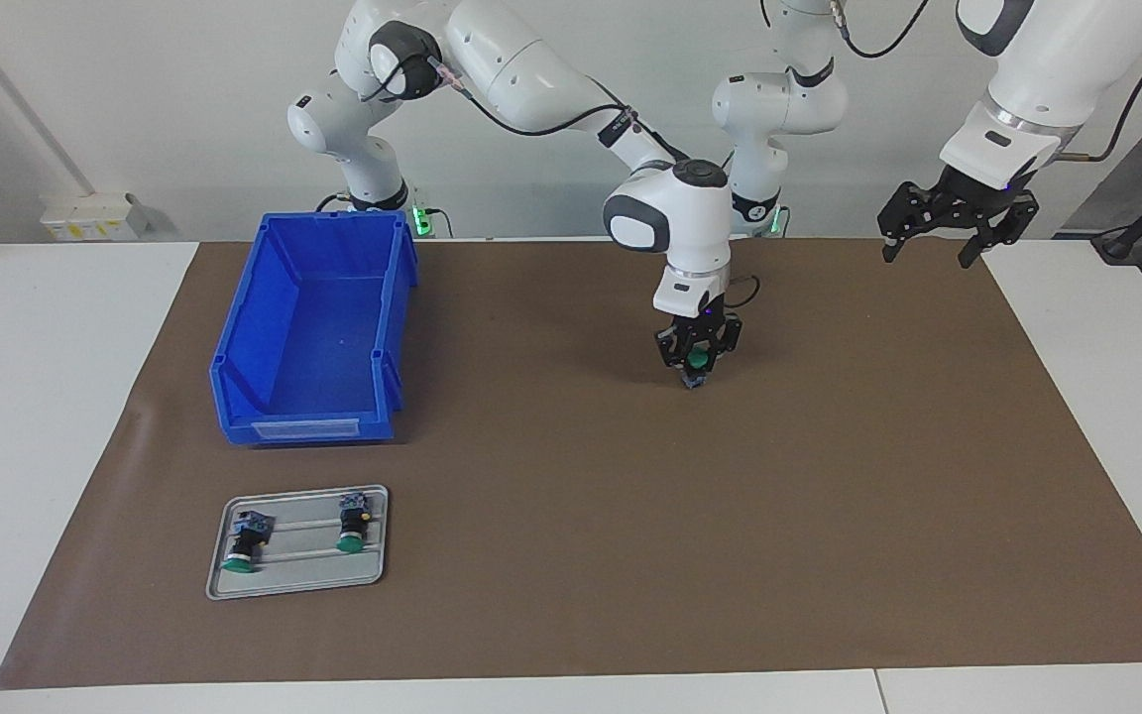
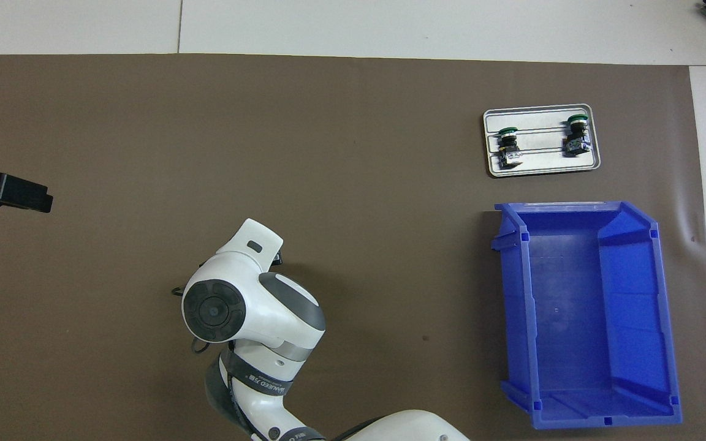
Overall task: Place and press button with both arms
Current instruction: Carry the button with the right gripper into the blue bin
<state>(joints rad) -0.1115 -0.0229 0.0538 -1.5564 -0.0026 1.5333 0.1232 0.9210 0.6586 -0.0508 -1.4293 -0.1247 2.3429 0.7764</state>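
My right gripper (image 1: 697, 369) points straight down over the middle of the brown mat, low above it. It is shut on the button (image 1: 698, 358), whose green cap shows between the fingers. I cannot tell whether the button's base touches the mat. In the overhead view the right arm's wrist (image 2: 249, 306) hides that gripper and the button. My left gripper (image 1: 931, 250) hangs open and empty, high over the mat's edge at the left arm's end. Only part of it shows in the overhead view (image 2: 7, 191).
A blue bin (image 1: 234, 347) (image 2: 512, 306) stands empty at the right arm's end. Farther from the robots than the bin, a grey tray (image 1: 303, 573) (image 2: 540, 166) holds two other green-capped buttons (image 1: 246, 543) (image 1: 353, 521).
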